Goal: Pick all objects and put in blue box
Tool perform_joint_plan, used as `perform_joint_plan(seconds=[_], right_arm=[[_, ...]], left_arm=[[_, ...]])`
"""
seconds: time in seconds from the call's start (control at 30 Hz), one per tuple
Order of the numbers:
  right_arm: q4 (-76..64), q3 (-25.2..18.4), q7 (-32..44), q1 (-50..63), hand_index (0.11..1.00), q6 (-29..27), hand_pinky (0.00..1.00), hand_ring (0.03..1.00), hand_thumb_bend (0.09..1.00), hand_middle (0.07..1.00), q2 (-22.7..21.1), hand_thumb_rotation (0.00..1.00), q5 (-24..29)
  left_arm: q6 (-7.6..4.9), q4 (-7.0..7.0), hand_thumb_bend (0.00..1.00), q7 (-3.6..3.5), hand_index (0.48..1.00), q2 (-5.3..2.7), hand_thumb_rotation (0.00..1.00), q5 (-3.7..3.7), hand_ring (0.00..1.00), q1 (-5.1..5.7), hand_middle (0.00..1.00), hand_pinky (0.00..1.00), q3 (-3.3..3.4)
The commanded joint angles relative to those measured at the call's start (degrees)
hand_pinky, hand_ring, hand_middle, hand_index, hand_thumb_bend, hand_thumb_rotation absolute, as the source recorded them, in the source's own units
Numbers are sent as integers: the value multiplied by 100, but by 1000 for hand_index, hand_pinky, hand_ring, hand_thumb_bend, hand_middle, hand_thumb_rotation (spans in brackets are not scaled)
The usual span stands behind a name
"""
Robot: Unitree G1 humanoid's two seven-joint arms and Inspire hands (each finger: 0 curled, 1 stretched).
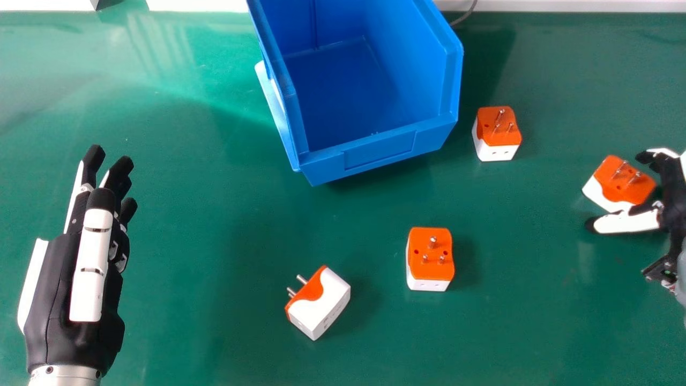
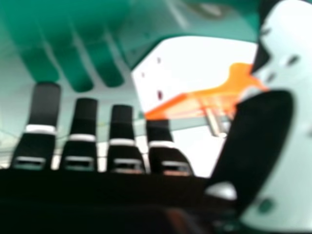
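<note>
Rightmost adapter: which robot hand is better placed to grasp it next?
Probably the right hand: it is beside that adapter, thumb on the near side, while the left hand is away across the table.

Four orange-and-white plug adapters (image 1: 430, 254) are lying on one worktop (image 1: 214, 332) (two at lower middle, two toward the right). One blue box (image 1: 386, 147) is standing at top centre; the left hand (image 1: 75, 284), lower left, and right hand (image 1: 629, 221), right edge, are making two.
</note>
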Motion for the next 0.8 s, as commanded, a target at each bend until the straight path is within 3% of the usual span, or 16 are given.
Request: perform_joint_plan(seconds=[0.0, 0.07, 0.2, 0.47, 0.57, 0.77], right_arm=[[85, -10, -92, -111, 810, -24, 673, 797, 659, 835, -147, 232, 65], [149, 14, -106, -158, 807, -48, 665, 791, 661, 831, -146, 229, 67], [250, 83, -102, -250, 807, 28, 647, 777, 659, 825, -130, 232, 34], [578, 156, -200, -421, 794, -27, 584, 717, 665, 780, -92, 212, 92], [632, 155, -242, -429, 789, -69, 570, 702, 666, 767, -88, 200, 128], [801, 187, -321, -502, 770, -85, 539, 666, 672, 736, -86, 164, 193]], left_arm=[[-79, -125, 436, -66, 983, 78, 864, -75, 987, 39, 954, 1000, 71], [-71, -155, 436, -34, 981, 64, 861, -37, 984, 59, 951, 1000, 70], [-21, -210, 434, -40, 979, 60, 861, -73, 980, 114, 949, 1000, 77], [-43, -294, 441, 22, 975, 58, 859, 23, 975, 175, 944, 1000, 69], [-48, -285, 439, -20, 974, 76, 860, -29, 975, 178, 944, 1000, 70], [-38, -308, 437, -35, 975, 99, 863, -43, 976, 187, 946, 1000, 79]])
